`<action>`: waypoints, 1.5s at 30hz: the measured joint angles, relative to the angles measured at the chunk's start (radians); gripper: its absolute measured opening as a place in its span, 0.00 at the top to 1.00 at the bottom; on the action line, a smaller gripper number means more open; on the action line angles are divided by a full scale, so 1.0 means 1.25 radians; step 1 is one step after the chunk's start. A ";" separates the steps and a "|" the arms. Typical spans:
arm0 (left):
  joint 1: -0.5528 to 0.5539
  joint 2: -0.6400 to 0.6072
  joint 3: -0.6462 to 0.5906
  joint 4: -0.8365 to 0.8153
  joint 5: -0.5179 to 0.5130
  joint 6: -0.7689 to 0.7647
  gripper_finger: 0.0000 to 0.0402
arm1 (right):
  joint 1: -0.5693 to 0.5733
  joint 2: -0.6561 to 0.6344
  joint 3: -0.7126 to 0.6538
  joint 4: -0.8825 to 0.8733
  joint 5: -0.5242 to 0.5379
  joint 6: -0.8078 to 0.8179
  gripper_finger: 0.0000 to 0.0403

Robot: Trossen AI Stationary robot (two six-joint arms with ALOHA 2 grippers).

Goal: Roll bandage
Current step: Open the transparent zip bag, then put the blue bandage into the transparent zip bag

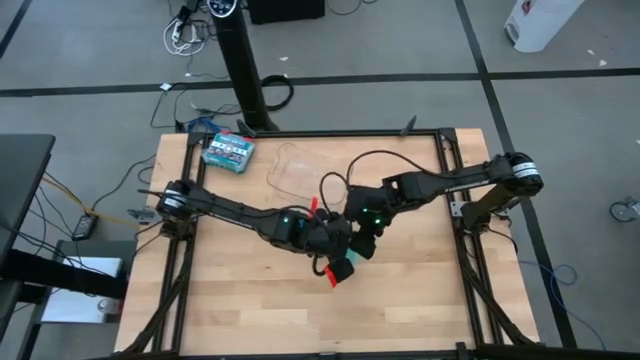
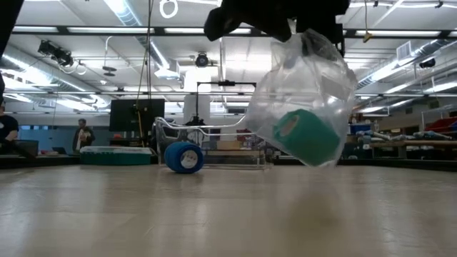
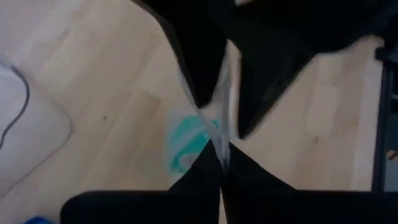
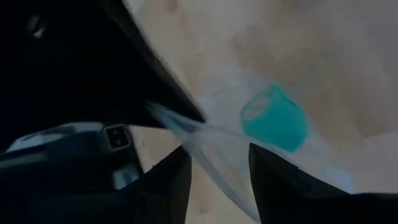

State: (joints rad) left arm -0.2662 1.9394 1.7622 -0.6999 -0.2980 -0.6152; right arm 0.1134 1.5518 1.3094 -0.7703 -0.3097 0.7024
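The bandage (image 2: 183, 157) is a small blue roll standing on its edge near the table's middle, with no gripper on it. At the table's middle my left gripper (image 3: 219, 158) is shut on a clear plastic bag (image 2: 307, 93) that has a teal roll (image 2: 307, 137) inside it. My right gripper (image 4: 217, 180) is open close beside it. The right gripper's two fingers stand on either side of the bag's film (image 4: 214, 152), and I cannot tell whether they touch it. In the high view both grippers meet over the teal roll (image 1: 343, 268). My left gripper pinches the bag's upper edge (image 3: 216, 138) between its two fingers, which slant down from the table's left. The bag hangs below them, clear of the table. The teal roll lies in the bag's bottom.
A green-and-white box (image 1: 228, 150) lies at the table's far left. A clear plastic bin stands beside it. The near half of the wooden table (image 1: 300, 320) is bare. People stand in the room beyond the table's far edge.
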 joint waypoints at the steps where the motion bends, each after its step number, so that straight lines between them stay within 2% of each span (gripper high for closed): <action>1: 0.000 0.001 0.000 -0.006 -0.003 0.001 0.99 | -0.001 0.002 -0.006 0.011 -0.018 -0.002 0.63; 9: -0.007 0.024 0.001 -0.033 -0.029 -0.011 0.99 | 0.018 -0.010 -0.028 0.032 -0.005 -0.102 0.63; 15: -0.009 0.049 -0.001 -0.045 -0.037 -0.049 0.99 | 0.018 -0.008 -0.027 -0.019 -0.044 -0.152 0.63; 20: -0.023 0.047 0.000 -0.067 -0.024 -0.057 0.99 | 0.031 -0.068 -0.028 -0.058 -0.021 -0.207 0.63; 24: -0.041 0.022 0.000 -0.124 -0.021 -0.083 0.99 | 0.035 -0.117 -0.028 -0.059 0.024 -0.258 0.63; 28: -0.069 -0.021 0.000 -0.160 -0.051 -0.112 0.99 | 0.029 -0.138 -0.027 -0.051 0.046 -0.303 0.63; 36: -0.142 -0.046 -0.001 -0.254 -0.072 -0.163 1.00 | 0.017 -0.119 -0.027 0.039 0.000 -0.342 0.63; 39: -0.168 -0.060 -0.037 -0.233 -0.087 -0.225 1.00 | 0.013 -0.106 -0.027 0.074 -0.028 -0.337 0.63; 45: -0.221 -0.131 -0.169 -0.154 -0.103 -0.331 1.00 | 0.006 -0.091 -0.011 0.084 -0.043 -0.330 0.63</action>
State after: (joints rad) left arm -0.5419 1.7762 1.5512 -0.8920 -0.4271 -1.0285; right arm 0.1215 1.4384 1.2954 -0.6651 -0.3630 0.2901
